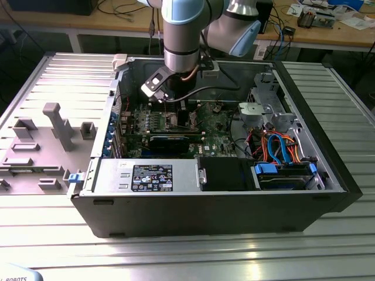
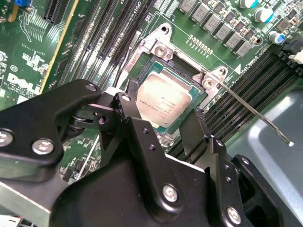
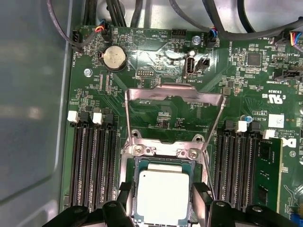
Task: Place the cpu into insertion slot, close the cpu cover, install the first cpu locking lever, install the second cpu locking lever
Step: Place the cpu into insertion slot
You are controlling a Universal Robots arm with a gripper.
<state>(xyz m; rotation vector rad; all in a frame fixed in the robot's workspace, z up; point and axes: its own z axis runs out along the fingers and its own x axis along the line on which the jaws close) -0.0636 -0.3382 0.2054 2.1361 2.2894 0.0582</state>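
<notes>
The cpu (image 3: 162, 194), a silver-topped square chip on a green base, lies in the insertion slot (image 3: 163, 150) on the green board. My gripper (image 3: 162, 201) straddles it, its black fingers (image 3: 127, 196) open on either side of the chip. The second wrist view gives the same picture: cpu (image 2: 163, 100), gripper (image 2: 161, 112), slot rim (image 2: 161, 47). The cpu cover (image 3: 175, 95), a thin silvery frame, stands swung back off the slot. A thin wire locking lever (image 2: 255, 114) sticks out, unlatched, from the slot's corner. In the exterior view my gripper (image 1: 169, 104) reaches down into the open computer case.
Long black memory slots (image 3: 90, 161) flank the socket on both sides. The case wall (image 1: 193, 208), a silvery power supply (image 1: 149, 175), a drive cage (image 1: 266, 108) and blue and orange cables (image 1: 281, 146) crowd the interior. A grey parts tray with holders lies at the exterior view's left.
</notes>
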